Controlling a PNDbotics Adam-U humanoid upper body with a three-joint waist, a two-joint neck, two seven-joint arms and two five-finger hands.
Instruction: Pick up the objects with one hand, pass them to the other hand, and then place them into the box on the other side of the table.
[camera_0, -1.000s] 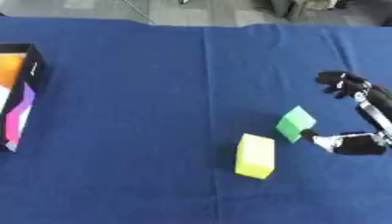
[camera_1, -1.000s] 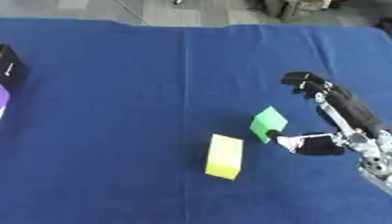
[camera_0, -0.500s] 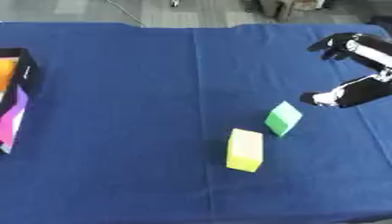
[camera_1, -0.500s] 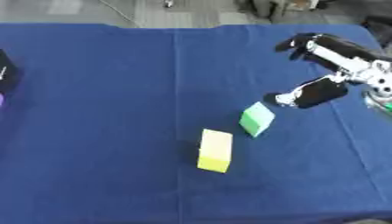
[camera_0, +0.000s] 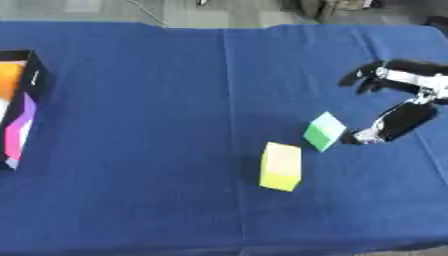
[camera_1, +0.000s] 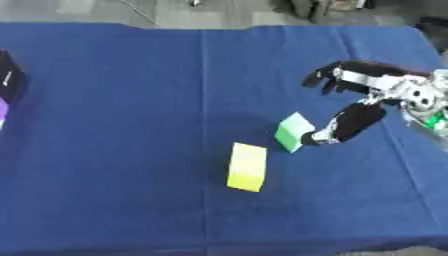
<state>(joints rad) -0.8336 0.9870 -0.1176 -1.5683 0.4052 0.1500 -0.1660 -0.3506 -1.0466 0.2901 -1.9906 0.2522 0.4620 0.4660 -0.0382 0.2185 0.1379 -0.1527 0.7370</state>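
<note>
A light green cube (camera_1: 293, 131) lies tilted on the blue tablecloth, right of centre. A yellow block (camera_1: 248, 166) lies just in front of it, to its left. My right hand (camera_1: 378, 84) comes in from the right edge and is open. Its dark fingers (camera_1: 325, 78) spread above and behind the cube, and its thumb (camera_1: 348, 124) reaches down to the cube's right side, close to or touching it. The black box (camera_0: 31, 95) stands at the far left edge, with an orange thing inside and purple and pink shapes on its outer side. My left hand does not show.
The blue cloth (camera_0: 157, 150) covers the whole table. Its far edge runs along the top of the view and its near edge along the bottom. Grey floor and dark objects lie beyond the far edge.
The view has shifted. Half a second ago my right hand was raised away from the green cube; now its thumb is back beside the cube's right side. The blocks lie as before.
</note>
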